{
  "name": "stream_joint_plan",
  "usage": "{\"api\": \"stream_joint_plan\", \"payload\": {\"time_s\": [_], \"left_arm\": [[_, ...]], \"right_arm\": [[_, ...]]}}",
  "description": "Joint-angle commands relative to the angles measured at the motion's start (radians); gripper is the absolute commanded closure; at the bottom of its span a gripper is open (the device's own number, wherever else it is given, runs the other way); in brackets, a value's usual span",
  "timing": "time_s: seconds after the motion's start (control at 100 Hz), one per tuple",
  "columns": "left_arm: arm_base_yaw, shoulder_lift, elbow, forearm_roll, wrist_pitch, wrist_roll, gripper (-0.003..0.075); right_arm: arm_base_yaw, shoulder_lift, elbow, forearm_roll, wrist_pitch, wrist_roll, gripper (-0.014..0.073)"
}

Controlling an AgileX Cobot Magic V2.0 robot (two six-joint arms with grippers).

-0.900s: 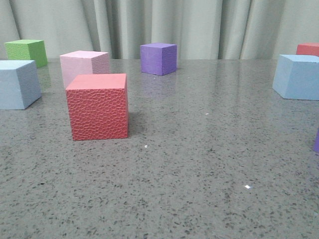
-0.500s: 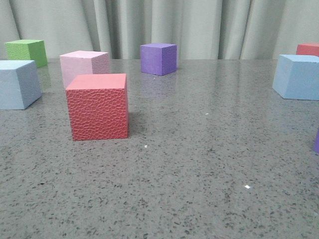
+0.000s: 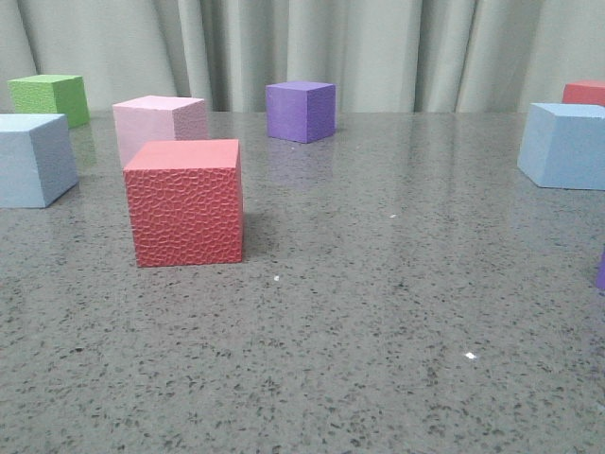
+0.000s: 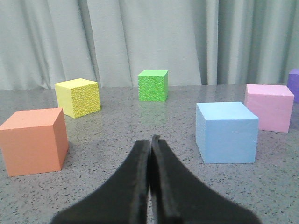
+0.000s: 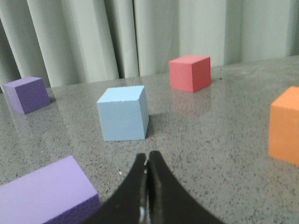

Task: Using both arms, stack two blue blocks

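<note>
On speckled table [image 3: 378, 312] | 2 matte blue blocks [image 3: 33, 159] [image 3: 565, 145] (smooth cubes, apart)

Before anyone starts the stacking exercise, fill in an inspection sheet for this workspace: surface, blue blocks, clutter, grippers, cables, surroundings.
Surface: grey speckled table, glossy, a few white flecks.
Job's things: left blue block and right blue block far apart at opposite sides, unstacked.
Clutter: red cube, pink cube, purple cube, green cube; yellow cube and orange cube in the left wrist view.
Grippers: left gripper and right gripper shut, empty.
Cables: nothing seen.
Surroundings: grey curtain.
</note>
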Motion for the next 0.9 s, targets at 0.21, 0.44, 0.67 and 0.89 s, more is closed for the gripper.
{"api": "stream_joint_plan", "payload": {"time_s": [0.21,0.44,0.67,0.89], "left_arm": [[0.001,0.088,-0.172,-0.008,-0.001,-0.007,0.074],[0.001,0.286,-0.407,-0.043,0.177,-0.007,0.074],[0.001,0.473,-0.582,-0.091,0.243,-0.007,0.0739],[0.001,0.623,-0.678,-0.091,0.245,-0.007,0.0739]], "right_arm": [[-0.002,0.067,-0.163,-0.097,-0.024,-0.006,0.0654],[-0.002,0.23,-0.424,-0.096,0.229,-0.006,0.0654],[-0.002,0.416,-0.652,-0.087,0.451,-0.006,0.0654],[-0.002,0.552,-0.757,-0.067,0.534,-0.006,0.0652]]}}
